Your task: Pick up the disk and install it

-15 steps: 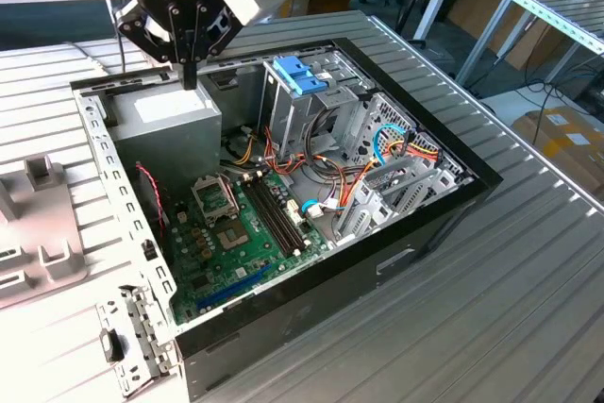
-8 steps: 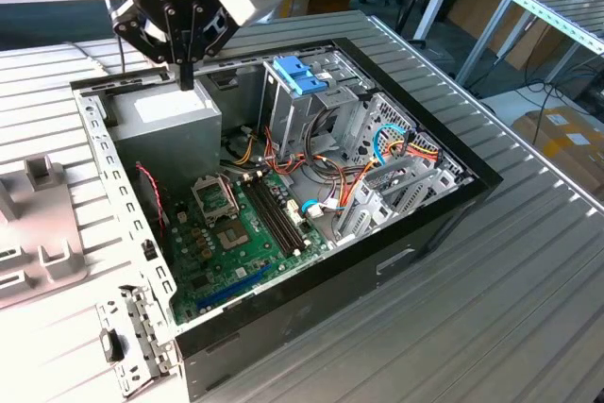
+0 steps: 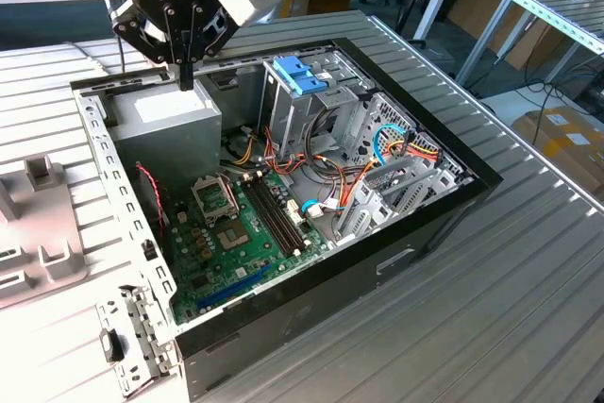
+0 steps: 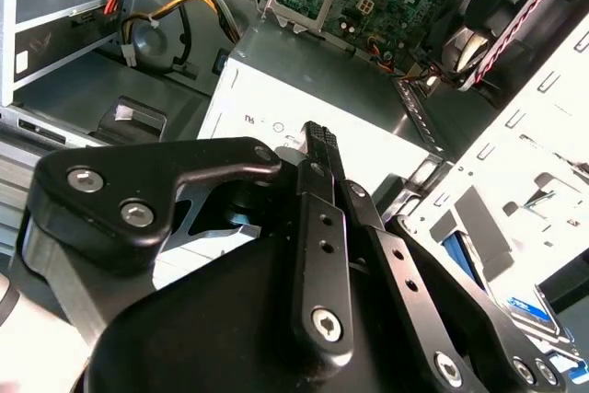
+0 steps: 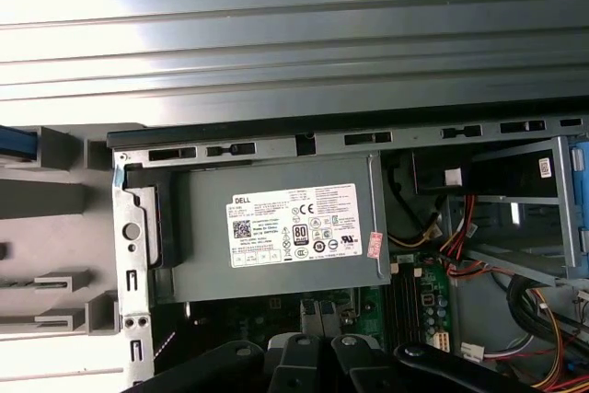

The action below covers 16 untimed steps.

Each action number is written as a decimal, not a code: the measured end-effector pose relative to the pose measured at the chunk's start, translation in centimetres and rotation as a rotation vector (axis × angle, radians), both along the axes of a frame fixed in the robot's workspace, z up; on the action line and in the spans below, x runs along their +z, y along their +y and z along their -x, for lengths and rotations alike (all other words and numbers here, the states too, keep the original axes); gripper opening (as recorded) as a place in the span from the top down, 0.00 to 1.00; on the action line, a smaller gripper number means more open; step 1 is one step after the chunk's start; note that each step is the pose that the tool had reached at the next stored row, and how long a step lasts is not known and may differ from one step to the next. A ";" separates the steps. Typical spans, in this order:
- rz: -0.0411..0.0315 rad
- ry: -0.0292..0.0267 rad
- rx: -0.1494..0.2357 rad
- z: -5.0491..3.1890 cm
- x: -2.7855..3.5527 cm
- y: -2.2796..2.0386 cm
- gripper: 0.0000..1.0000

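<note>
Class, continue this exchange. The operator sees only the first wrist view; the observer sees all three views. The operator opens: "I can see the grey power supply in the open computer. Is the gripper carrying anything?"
Observer: No. In the second wrist view the fingers are shut together with nothing between them.
Operator: Where is the gripper over the computer?
Observer: In the exterior view the gripper hangs above the power supply, toward the exterior view's left.
Operator: What stands beside the power supply?
Observer: A tall metal cage with a light blue latch piece on top, on the exterior view's right of it.
</note>
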<state>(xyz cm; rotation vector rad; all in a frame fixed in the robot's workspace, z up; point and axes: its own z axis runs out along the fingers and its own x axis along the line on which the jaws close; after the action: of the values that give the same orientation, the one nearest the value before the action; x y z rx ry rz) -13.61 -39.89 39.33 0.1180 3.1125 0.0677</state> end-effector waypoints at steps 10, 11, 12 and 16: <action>-0.0004 -0.0002 0.000 0.53 0.00 0.00 0.89; -0.0004 -0.0003 0.000 0.68 0.00 0.00 0.89; -0.0004 -0.0003 0.000 0.79 0.00 0.00 0.89; -0.0004 -0.0004 0.000 1.46 0.00 0.00 0.89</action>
<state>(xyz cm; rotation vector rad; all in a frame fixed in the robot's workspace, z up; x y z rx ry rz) -15.08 -39.89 39.33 0.1180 3.1121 0.0683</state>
